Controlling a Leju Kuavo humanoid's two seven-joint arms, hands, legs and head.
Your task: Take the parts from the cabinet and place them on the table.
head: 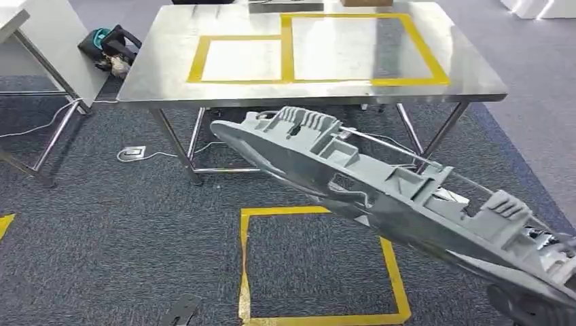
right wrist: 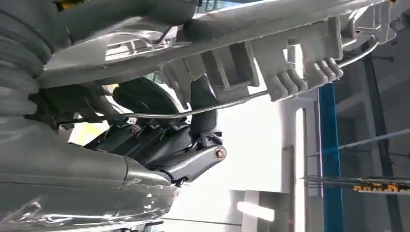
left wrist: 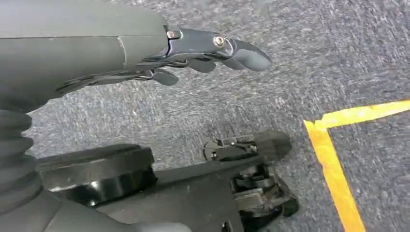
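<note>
Right robot hand (right wrist: 164,145) grips the long grey part (head: 380,197): dark fingers (right wrist: 203,113) curl up around its ribbed underside and the thin metal rod (right wrist: 208,108) running along it, thumb below. In the head view the right robot hand sits at the lower right corner, mostly hidden behind the part's near end.

Grey part is big, moulded, with ribs and box-shaped pockets on top. It is held in the air, tilted, far end pointing up-left toward the worktop (head: 142,75), near end low at the right. Far tip is in front of the worktop's front edge and lower than it, not touching. Part hangs over grey carpet (head: 102,224) and partly over a yellow tape square (head: 242,265) on the floor.

Worktop is steel, marked with two adjoining yellow tape rectangles (head: 288,47), smaller on the left, larger on the right.

Left robot hand (left wrist: 212,50) holds nothing: fingers loosely extended and close together, hanging above the carpet, near a yellow tape corner (left wrist: 319,128).

Second steel table (head: 47,41) at left; a black and teal bag lies between the two. Cable and floor socket (head: 132,153) under the worktop's left end.
</note>
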